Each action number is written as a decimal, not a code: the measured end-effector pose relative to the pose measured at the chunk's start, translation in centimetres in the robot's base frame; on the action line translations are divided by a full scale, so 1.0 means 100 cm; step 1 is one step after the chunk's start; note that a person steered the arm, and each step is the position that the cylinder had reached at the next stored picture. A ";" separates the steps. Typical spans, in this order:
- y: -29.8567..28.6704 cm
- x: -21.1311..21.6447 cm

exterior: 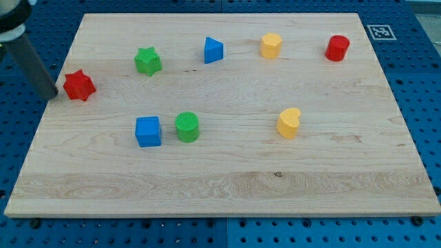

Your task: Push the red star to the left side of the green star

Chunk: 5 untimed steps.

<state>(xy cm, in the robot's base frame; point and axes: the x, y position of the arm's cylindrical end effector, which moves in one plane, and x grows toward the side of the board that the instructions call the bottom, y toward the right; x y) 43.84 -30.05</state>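
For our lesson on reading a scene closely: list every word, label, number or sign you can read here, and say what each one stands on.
No words, letters or numbers can be read.
The only sign is a black-and-white square marker on the blue surface beside the wooden board's corner at the view's top right; it is a coded pattern, not text.
The coloured blocks, such as the red star, carry no markings.

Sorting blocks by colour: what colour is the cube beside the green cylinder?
Blue cube, clear in the camera view.
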 end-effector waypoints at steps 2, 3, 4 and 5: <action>0.058 -0.007; 0.064 -0.088; 0.064 -0.095; 0.060 -0.054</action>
